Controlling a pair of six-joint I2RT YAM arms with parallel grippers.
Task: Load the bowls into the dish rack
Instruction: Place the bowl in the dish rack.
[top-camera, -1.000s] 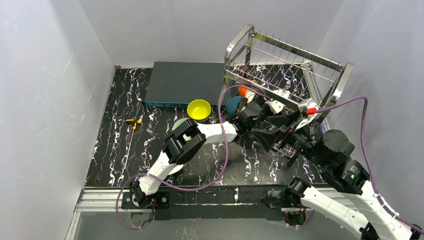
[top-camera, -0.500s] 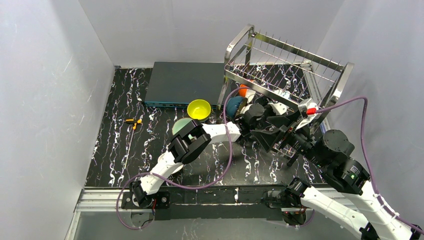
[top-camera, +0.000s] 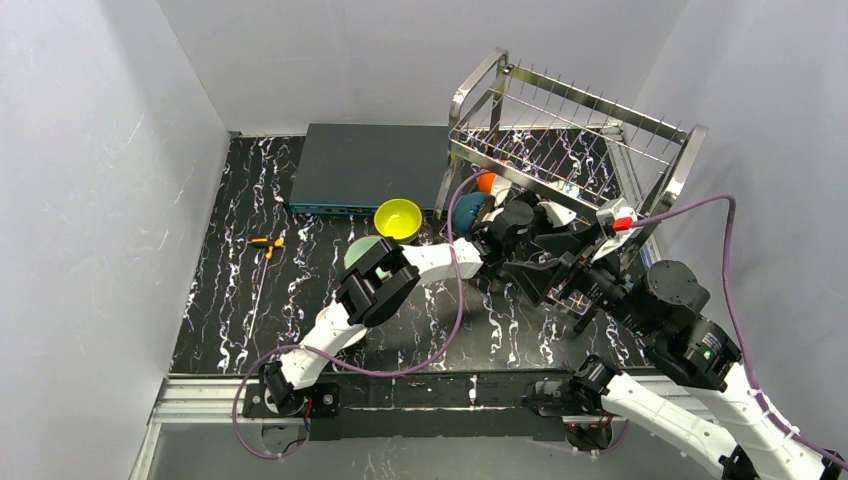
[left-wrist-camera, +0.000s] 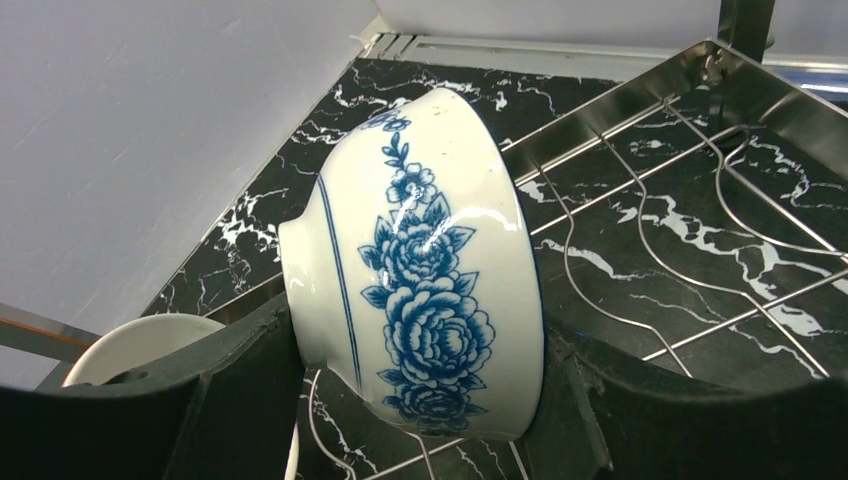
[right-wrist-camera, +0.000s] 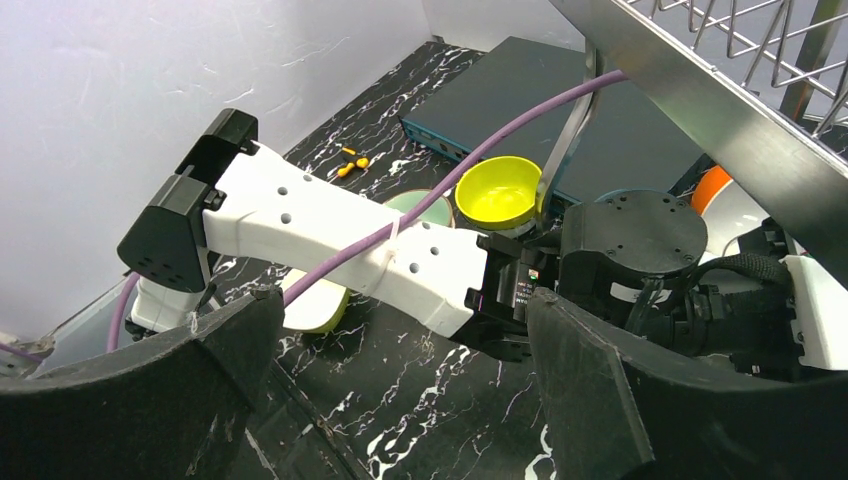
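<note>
Over wire rack (left-wrist-camera: 620, 92): left fingers (left-wrist-camera: 150, 420) clamp glossy floral bowl (left-wrist-camera: 420, 270); right fingers (right-wrist-camera: 600, 400) wide, empty.

At least six bowls (top-camera: 398, 218), one dish rack (top-camera: 600, 100)

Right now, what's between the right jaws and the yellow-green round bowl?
The left arm's white forearm, with a purple cable running along it, crosses that stretch. The yellow-green round bowl sits just beyond. This shows in the right wrist view.
</note>
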